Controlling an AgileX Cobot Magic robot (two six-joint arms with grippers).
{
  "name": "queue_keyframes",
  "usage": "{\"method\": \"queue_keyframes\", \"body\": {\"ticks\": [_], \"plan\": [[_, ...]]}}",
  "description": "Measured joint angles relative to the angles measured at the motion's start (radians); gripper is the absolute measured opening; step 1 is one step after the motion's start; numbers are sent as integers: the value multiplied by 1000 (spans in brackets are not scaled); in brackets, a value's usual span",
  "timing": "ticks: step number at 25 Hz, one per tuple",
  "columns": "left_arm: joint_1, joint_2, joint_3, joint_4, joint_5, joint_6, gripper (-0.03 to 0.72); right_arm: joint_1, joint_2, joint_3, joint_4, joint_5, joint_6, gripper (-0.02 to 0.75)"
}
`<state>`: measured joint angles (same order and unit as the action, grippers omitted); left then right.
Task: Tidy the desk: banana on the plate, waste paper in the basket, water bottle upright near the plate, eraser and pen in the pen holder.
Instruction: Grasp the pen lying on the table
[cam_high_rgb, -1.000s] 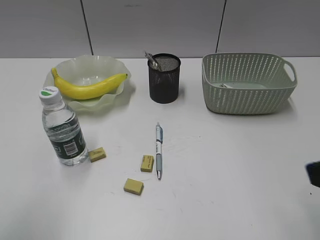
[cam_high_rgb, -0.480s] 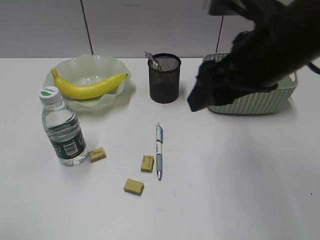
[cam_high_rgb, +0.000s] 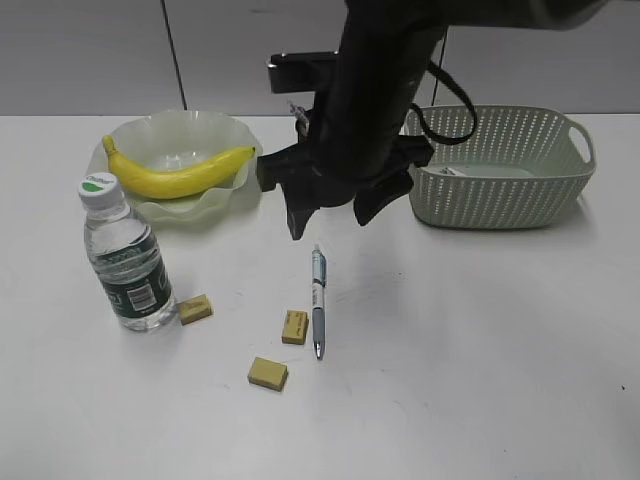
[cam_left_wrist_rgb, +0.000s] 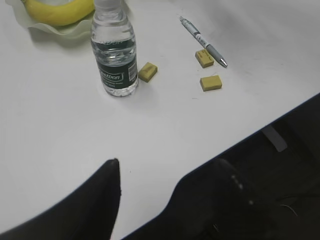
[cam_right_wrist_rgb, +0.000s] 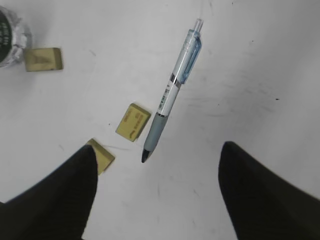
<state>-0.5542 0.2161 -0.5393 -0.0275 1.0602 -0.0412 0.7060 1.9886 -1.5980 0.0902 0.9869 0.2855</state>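
Your right gripper wide open and empty above the pen, erasers at its 8 o'clock, left gripper open, empty.

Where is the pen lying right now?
The pen lies flat on the desk at the middle of the exterior view, just right of one eraser and directly below the open right gripper.
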Motion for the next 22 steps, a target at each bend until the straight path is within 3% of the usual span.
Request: {"method": "queue_keyframes", "body": {"ticks": [5,15,22], "plan": [[0,0,0,0,0,0,435,0,156,-139,-2,74,33,591],[0,0,0,0,0,0,435,0,343,-157,-3,50,47,584],[0,-1,0,0,0,0,435,0,352,-157,-31,-17,54,405]]}}
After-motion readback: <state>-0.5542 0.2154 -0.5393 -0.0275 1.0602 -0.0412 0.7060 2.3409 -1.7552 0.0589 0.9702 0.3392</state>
